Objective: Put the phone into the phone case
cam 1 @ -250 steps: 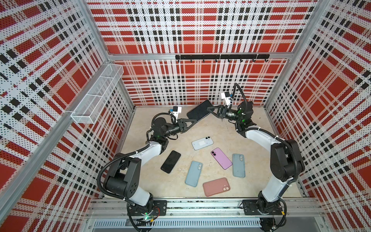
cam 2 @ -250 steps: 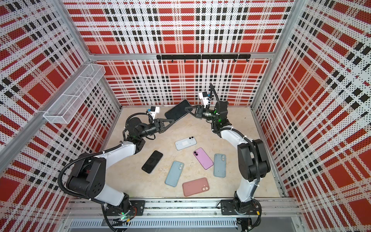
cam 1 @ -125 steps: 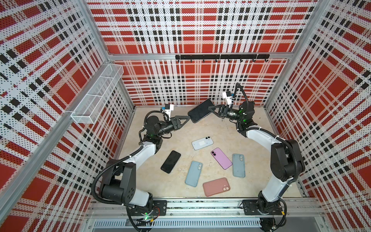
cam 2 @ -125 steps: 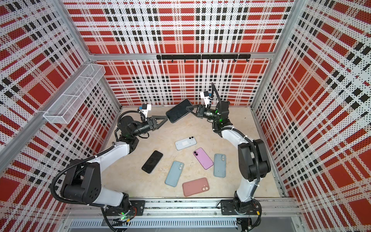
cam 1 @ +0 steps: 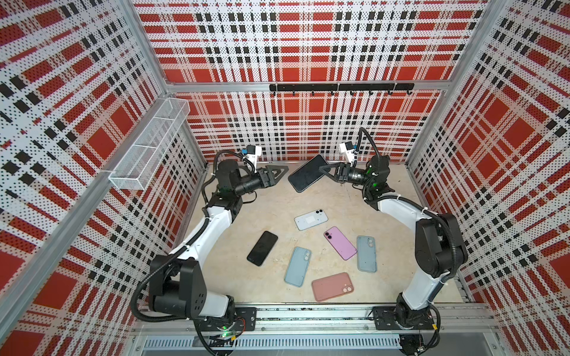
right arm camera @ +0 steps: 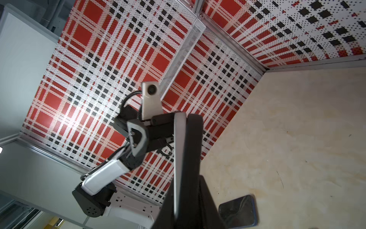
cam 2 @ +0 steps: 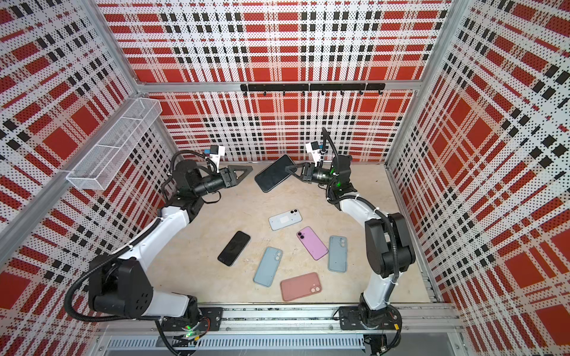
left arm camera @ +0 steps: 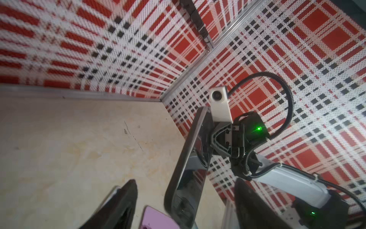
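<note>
Aloft, the right hand (cam 1: 324, 170) clamps the dark phone (cam 1: 307, 178) — left hand (cam 1: 279, 173) gaping just beside it — pale blue case (cam 1: 297, 266) flat below.

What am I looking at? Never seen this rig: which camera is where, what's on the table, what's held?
Two robot arms in a plaid-walled cell. Two pictures look down from overhead; two come from cameras on the arms' wrists. The right tool is shut on a dark phone, held tilted above the table. The left tool is open and empty, facing it. On the table lie a black phone and five coloured phones or cases: white, purple, pink, two blue.
</note>
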`<state>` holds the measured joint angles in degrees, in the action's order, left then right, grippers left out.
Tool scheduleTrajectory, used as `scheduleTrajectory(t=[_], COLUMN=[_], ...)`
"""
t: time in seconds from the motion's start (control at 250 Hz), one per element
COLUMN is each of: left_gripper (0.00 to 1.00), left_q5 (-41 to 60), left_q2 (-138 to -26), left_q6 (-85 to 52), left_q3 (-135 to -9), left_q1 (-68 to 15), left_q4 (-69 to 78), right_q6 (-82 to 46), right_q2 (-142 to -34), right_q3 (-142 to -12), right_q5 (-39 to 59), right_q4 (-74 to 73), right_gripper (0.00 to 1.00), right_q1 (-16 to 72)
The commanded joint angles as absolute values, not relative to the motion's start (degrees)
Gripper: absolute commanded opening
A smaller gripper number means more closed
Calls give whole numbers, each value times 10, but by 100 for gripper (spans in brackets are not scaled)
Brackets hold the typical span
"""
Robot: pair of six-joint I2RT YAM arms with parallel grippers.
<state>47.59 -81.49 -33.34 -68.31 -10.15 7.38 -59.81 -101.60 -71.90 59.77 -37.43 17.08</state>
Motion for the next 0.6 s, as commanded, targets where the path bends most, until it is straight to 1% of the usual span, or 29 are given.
scheduleTrajectory(t=[0.0,0.072,0.1,0.116,0.168,0.396,0.5,0.596], left_gripper=[86,86,86,86,84,77,72,72], left_q5=[437,435,435,435,436,446,459,460], left_q2=[-820,-861,-874,-881,-898,-909,-897,-878], left_q6=[-97,-35,-24,-20,-11,1,0,-6], left_q3=[-793,-849,-860,-865,-871,-857,-844,-825], left_q1=[-142,-168,-169,-188,-202,-222,-219,-217], left_q4=[-218,-308,-324,-330,-340,-343,-337,-327], right_q6=[-495,-447,-436,-431,-428,-462,-515,-572], right_q2=[-980,-976,-976,-975,-973,-957,-953,-966], right_q3=[-743,-755,-757,-758,-758,-733,-719,-718], right_q5=[624,637,643,647,662,735,755,763], right_q4=[-297,-245,-236,-234,-238,-318,-402,-473], right_gripper=[0,0,0,0,0,0,0,0], right_q1=[183,192,196,197,203,213,213,212])
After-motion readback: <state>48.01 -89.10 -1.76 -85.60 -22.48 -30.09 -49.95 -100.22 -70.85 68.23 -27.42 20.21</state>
